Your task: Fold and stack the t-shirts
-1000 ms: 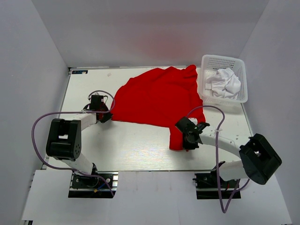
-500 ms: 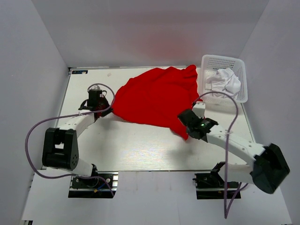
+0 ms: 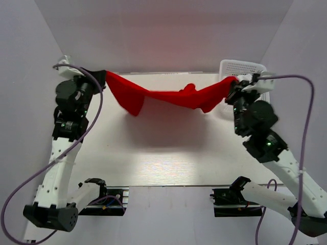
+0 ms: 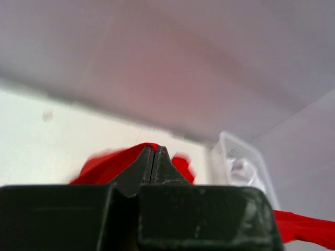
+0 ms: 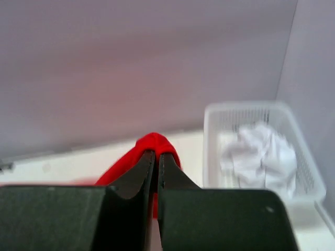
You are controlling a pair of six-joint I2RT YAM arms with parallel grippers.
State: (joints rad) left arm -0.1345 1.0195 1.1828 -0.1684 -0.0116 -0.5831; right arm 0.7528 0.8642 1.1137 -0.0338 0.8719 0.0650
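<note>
Pinching one end of the red shirt [image 3: 168, 96], the left gripper [image 4: 154, 152] has its fingers [image 4: 142, 168] pressed together, with red cloth showing just past their tips. The right gripper [image 5: 156, 155] is clamped on the opposite end, its fingers [image 5: 137, 175] closed and a red fold bulging beyond the tips. Between the two grippers the shirt hangs in the air as a sagging band. It is bunched near the middle, and a flap droops just right of the left fingers. Under it lies the table [image 3: 153, 148], with the cloth's shadow on it. Beyond the right fingers and to their right stands the basket [image 5: 246, 112], holding a crumpled white shirt [image 5: 259, 151].
</note>
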